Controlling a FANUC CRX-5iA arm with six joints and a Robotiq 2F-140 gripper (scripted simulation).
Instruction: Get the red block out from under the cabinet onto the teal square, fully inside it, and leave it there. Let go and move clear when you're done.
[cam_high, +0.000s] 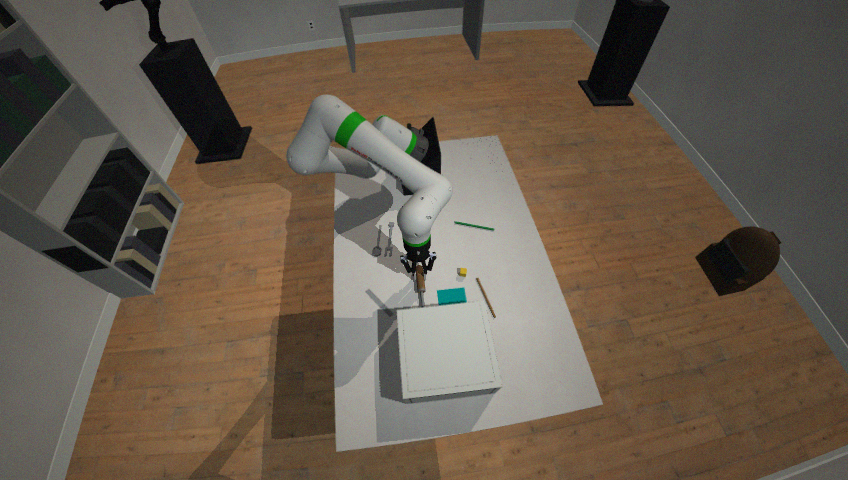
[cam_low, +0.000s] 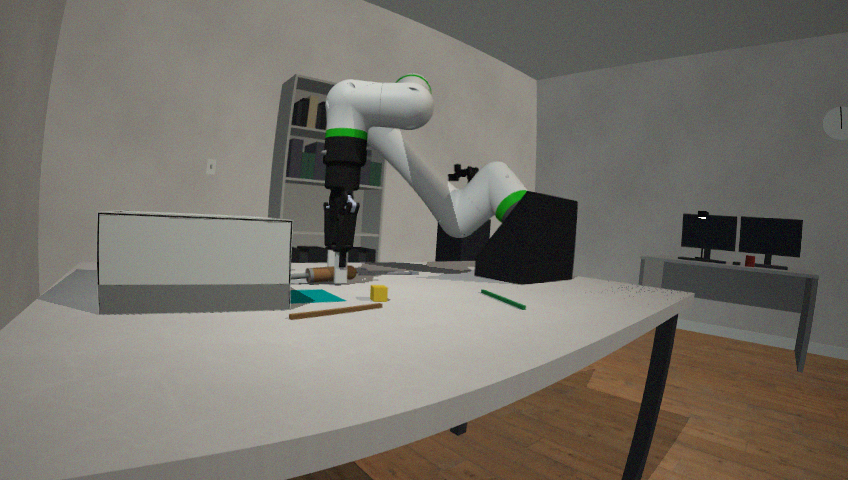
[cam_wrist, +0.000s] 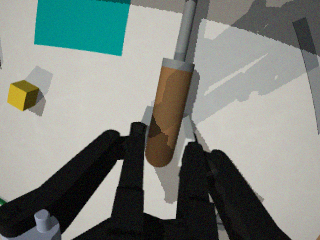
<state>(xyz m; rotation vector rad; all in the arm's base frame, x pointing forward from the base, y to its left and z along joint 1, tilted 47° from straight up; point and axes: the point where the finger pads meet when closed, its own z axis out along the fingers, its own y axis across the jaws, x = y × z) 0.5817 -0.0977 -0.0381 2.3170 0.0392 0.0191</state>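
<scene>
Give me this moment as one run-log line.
gripper: shut on tool's wooden handle | tool shaft: pointing toward cabinet | red block: not visible | teal square: no block on it

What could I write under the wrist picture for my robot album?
End effector shut on a wooden-handled tool, its metal rod pointing toward the cabinet's shadow beside the teal square.

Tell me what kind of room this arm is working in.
Probably an office or study: a bookshelf against the wall, a desk with two monitors, wood flooring, and the gripper working at a white table.
</scene>
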